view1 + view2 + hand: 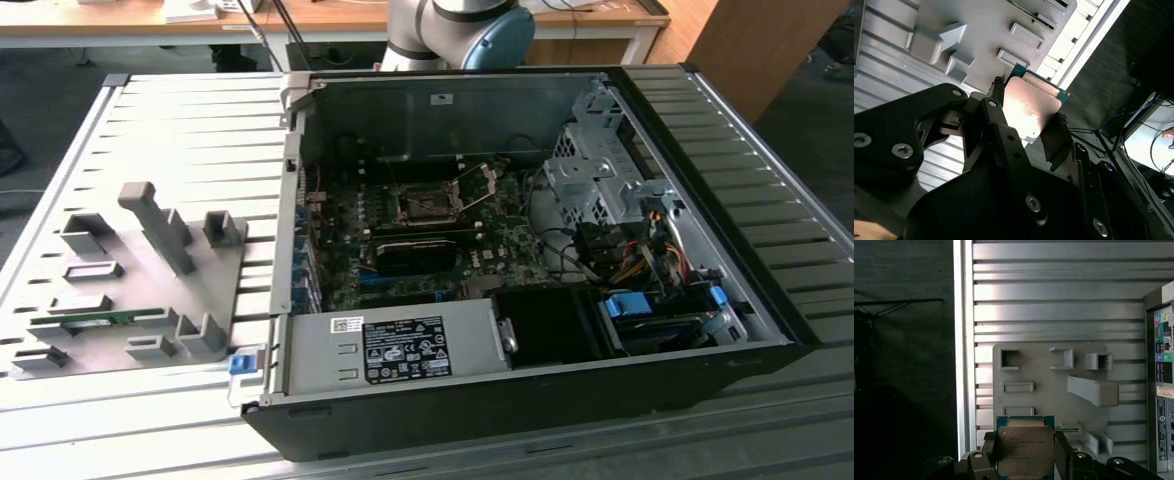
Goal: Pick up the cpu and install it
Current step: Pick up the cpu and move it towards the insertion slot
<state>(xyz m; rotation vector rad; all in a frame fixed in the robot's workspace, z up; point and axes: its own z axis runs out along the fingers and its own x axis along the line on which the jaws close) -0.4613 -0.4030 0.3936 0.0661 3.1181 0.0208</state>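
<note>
Exterior view, far edge: a grey-and-blue robot arm (461, 25) is cut off by the frame. On the exterior view's left, a flat grey plastic fixture plate (134, 270) is laid on the ribbed metal table (174, 120). A narrow green circuit strip (100, 320) is seated in a near slot.

To the right, an open black computer case (441, 105) holds a green motherboard (400, 265) and a silver power supply box (394, 350). What sits in the square socket (427, 205) is hard to make out.

In both wrist views, the small square silvery-grey cpu (1025, 450) is clamped by opposite edges in the black gripper (1025, 454). It is seen against the fixture plate, and its lower edge is cut off in the first wrist view.
</note>
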